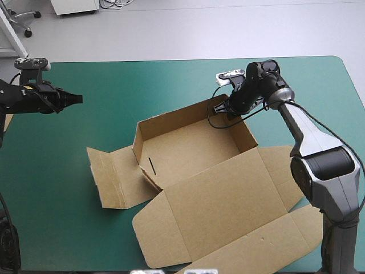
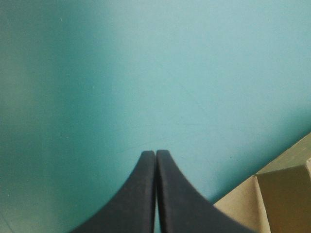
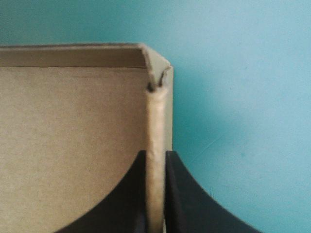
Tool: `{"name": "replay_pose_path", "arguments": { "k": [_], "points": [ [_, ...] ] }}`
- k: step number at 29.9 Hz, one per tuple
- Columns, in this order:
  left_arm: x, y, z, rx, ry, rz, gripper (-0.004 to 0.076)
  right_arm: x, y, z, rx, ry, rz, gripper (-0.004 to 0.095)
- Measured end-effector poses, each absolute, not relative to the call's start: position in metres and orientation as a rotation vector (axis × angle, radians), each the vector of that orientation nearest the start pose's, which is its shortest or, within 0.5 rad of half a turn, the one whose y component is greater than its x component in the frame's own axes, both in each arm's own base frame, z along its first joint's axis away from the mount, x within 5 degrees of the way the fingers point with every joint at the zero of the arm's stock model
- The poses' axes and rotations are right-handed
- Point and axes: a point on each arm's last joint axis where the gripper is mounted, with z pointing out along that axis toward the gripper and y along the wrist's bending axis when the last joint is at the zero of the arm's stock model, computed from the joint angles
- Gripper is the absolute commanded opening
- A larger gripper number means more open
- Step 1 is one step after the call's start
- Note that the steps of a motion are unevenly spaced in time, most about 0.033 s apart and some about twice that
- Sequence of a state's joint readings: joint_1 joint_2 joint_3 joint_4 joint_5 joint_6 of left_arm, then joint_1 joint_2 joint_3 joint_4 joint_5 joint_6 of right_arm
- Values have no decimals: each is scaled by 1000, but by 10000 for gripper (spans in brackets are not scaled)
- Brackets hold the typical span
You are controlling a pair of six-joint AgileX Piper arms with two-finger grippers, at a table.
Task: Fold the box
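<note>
Brown board box (image 1: 194, 154): stands as open tray, walls raised, lid flat; sits clamped at one wall by right black fin-fingered gripper (image 3: 155, 154). Left gripper (image 2: 155, 153): pressed together, well apart.

Light was bright and even.
Soft shadows pooled inside the box (image 1: 188, 148) and beside its wall on the desk (image 3: 243, 73).

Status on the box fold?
Right pincer shut on the box, right wall. Left pincer shut, empty. Walls up, lid flat. Nothing blocking.
</note>
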State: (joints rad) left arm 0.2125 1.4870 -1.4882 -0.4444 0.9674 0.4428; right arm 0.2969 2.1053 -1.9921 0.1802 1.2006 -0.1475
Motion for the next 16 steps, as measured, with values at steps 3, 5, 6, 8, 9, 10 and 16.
{"name": "replay_pose_path", "arguments": {
  "k": [3,5,6,8,9,10,16],
  "points": [
    [320,36,389,130,2341,-245,-8,435,149,288,-575,2718,293,313],
    [320,36,389,135,2340,-244,-8,435,150,295,-578,2706,300,445],
    [320,36,389,138,2339,-243,-8,435,150,298,-579,2697,303,497],
    [320,36,389,143,2338,-243,-8,436,150,302,-579,2682,304,559],
    [320,35,389,144,2338,-243,-8,436,150,303,-579,2680,304,565],
    [320,35,389,144,2336,-248,-8,436,150,303,-579,2678,303,565],
    [320,34,390,146,2330,-261,-8,434,150,310,-563,2666,308,564]
  ]
}}
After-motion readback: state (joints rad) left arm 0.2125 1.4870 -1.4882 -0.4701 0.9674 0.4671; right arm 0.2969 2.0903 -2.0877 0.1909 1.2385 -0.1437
